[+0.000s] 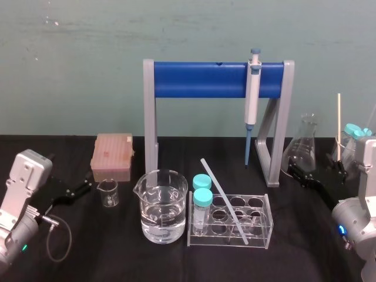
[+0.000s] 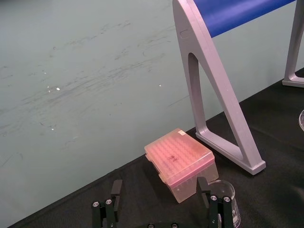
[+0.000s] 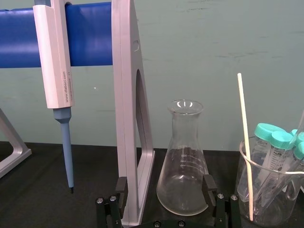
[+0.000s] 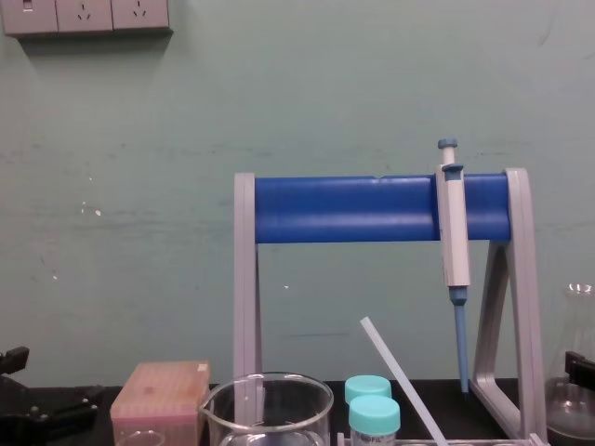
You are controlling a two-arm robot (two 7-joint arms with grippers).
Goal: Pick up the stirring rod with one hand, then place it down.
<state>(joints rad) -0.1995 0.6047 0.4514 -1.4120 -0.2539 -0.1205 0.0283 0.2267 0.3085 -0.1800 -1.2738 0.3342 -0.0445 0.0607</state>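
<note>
Black table [image 1: 117, 258] flanked by left gripper [image 1: 87, 188] and right gripper [image 1: 298, 173], low, fingers [image 2: 116, 189] apart.

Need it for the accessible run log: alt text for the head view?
A translucent stirring rod leans across a clear tube rack at table centre, beside a large beaker. The left hand and right hand are open at the sides; a pipette hangs on the blue stand behind.
</note>
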